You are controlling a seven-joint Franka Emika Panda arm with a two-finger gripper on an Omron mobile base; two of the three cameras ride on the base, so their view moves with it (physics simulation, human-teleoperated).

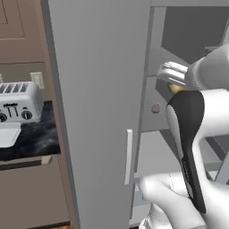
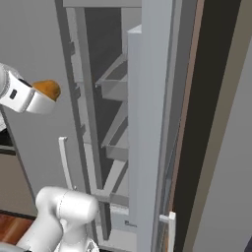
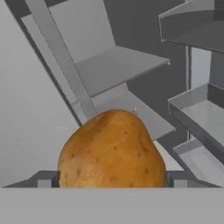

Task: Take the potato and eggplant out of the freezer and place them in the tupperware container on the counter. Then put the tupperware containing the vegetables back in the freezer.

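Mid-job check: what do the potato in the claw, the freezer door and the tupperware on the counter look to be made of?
The potato, held in the claw: matte golden-brown skin with darker specks, looks like real produce. The freezer door: flat grey panel with a faint sheen, likely painted metal, though it could be plastic. The tupperware container: smooth white, rounded edge, probably plastic.

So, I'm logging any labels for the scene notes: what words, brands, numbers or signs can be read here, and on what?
None can be read.
The toaster shows dark marks above its knobs, too small and blurred to read.
The freezer door and shelves, the potato in the gripper and the tupperware container on the counter carry no text.
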